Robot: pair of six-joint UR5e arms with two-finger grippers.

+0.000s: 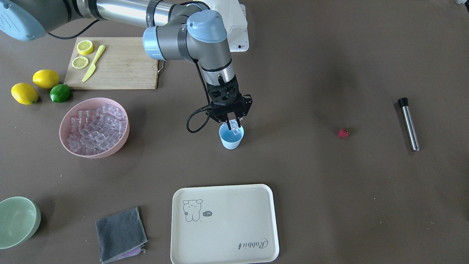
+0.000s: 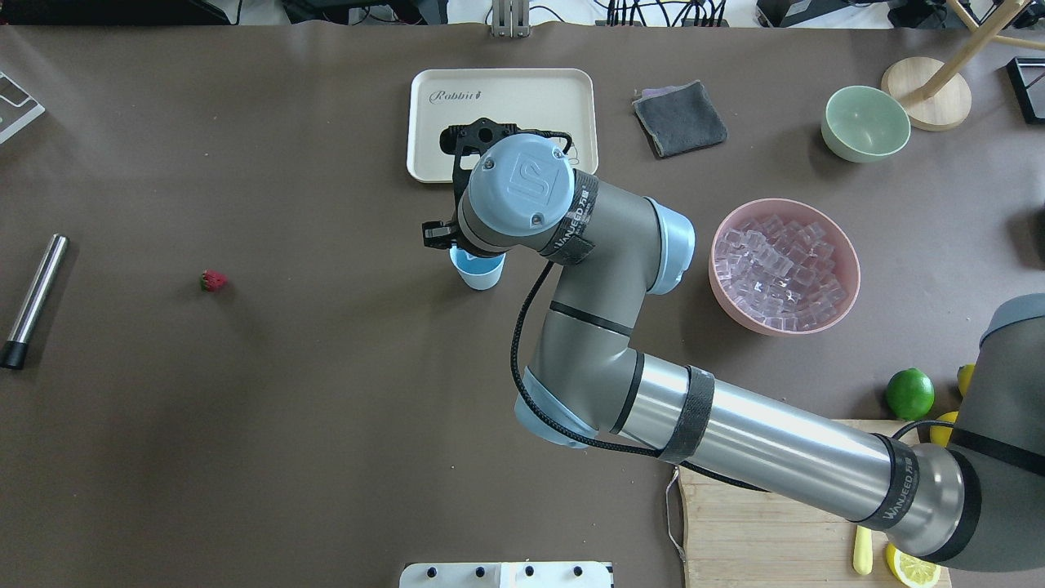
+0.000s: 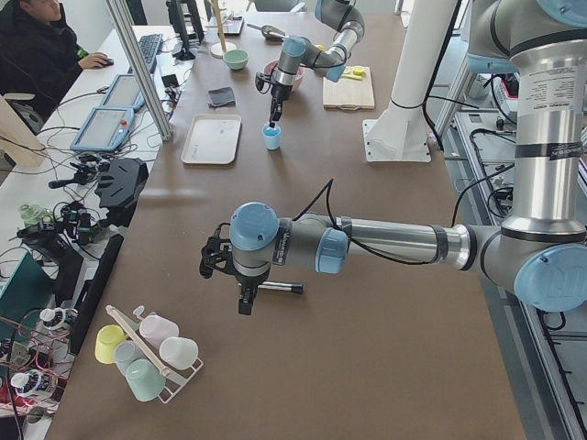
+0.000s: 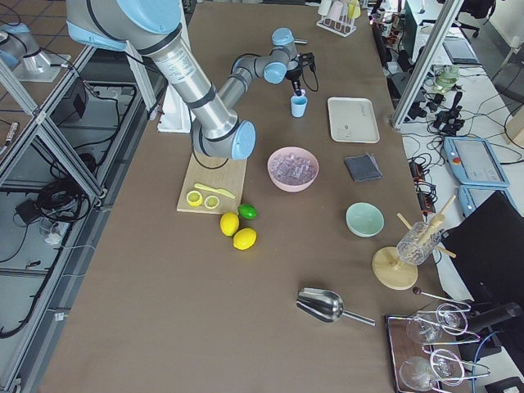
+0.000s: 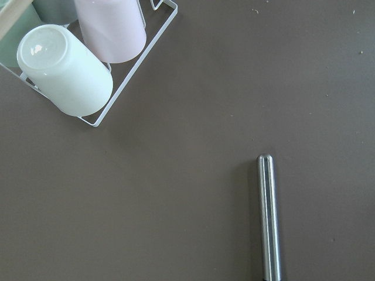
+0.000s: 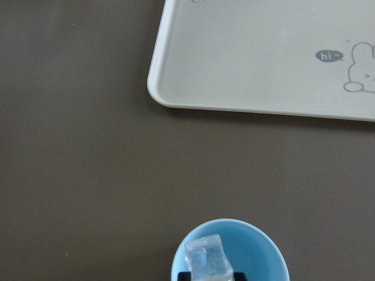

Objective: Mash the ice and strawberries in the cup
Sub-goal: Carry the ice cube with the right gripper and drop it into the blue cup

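Ice cube: one clear cube [image 1: 237, 129] is clamped in the right pincer at the mouth of the cup, near the rim on the robot's side; I cannot tell whether it is below the rim.
Cup: light blue [image 1: 231, 142], upright on the tabletop [image 1: 315, 190], about mid-table, between the tray and the robot's base.
Right pincer: it [image 1: 233, 124] points down at a slant over the cup, its fingers closed on the cube.
Ice pile: the rest of the ice [image 1: 96, 126] is heaped in a pink bowl [image 1: 63, 128], well apart from the cup on the robot's right.
Strawberry: it [image 1: 343, 132] lies alone on the tabletop, well apart from the cup on the robot's left.
Muddler: a steel rod with a black end [image 1: 409, 124] lies flat, farther out than the strawberry.
Left pincer: it [image 3: 244, 299] hangs over the muddler and shows only in the side view, so I cannot tell whether its fingers are apart or together.
Tray: cream [image 1: 223, 227], near the cup on the operators' side.
Cloth: grey [image 1: 120, 234], just beside the tray.
Green bowl: pale [image 1: 16, 220], beyond the cloth at the table's edge.
Board: wooden [image 1: 124, 69], carrying two lemon slices [image 1: 84, 47] and a yellow knife [image 1: 93, 63]; two lemons [image 1: 45, 78] and a lime [image 1: 60, 93] lie beside it.
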